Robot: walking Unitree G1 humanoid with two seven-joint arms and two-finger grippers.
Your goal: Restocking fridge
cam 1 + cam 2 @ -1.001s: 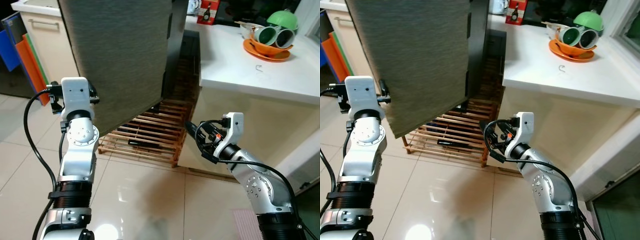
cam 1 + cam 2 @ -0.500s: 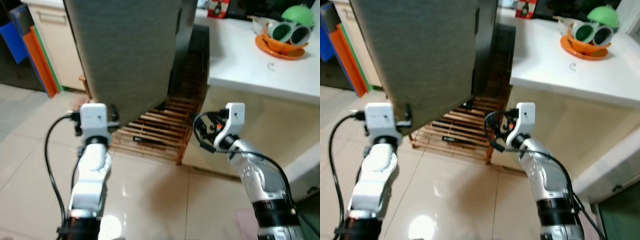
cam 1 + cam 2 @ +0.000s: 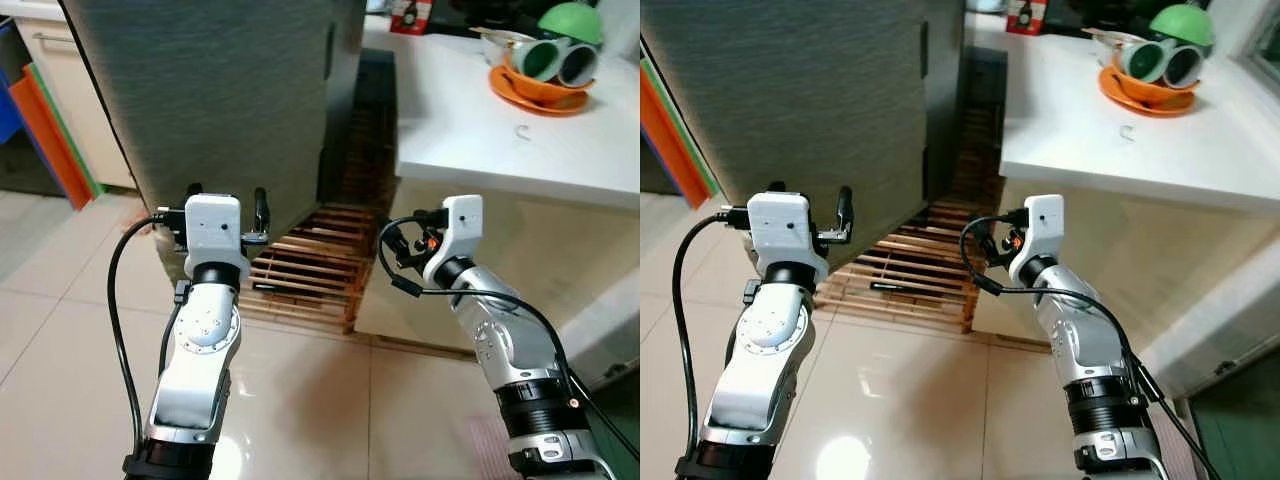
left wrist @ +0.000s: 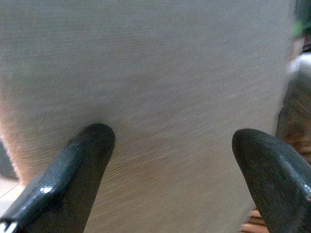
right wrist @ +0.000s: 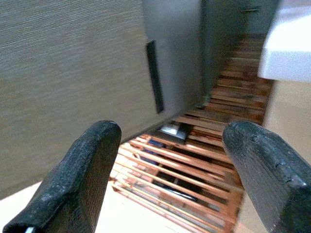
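Fridge (image 3: 220, 90) stands straight ahead, grey door facing robot. Left gripper (image 4: 170, 160) spread wide, close to door. Right gripper (image 5: 180, 170) also spread, empty, above wooden slat rack (image 3: 310, 275) beside counter (image 3: 480, 130).

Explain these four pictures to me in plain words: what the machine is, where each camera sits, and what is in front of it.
This is a walking humanoid robot with two silver arms, each ending in a claw of two long black fingers. The two wide pictures come from twin cameras in its head, looking forward and down at one scene. The other two come from cameras on the wrists, looking along each claw's fingers.

Ahead stands a tall grey fridge on a slatted wooden pallet. The left claw is open, its fingers spread close to the grey fridge face. The right claw is also open, holding nothing, aimed at the gap beside the fridge and the pallet.

On the robot's right is a white counter with an orange dish carrying an orange bowl and two mugs. The floor is glossy tile.
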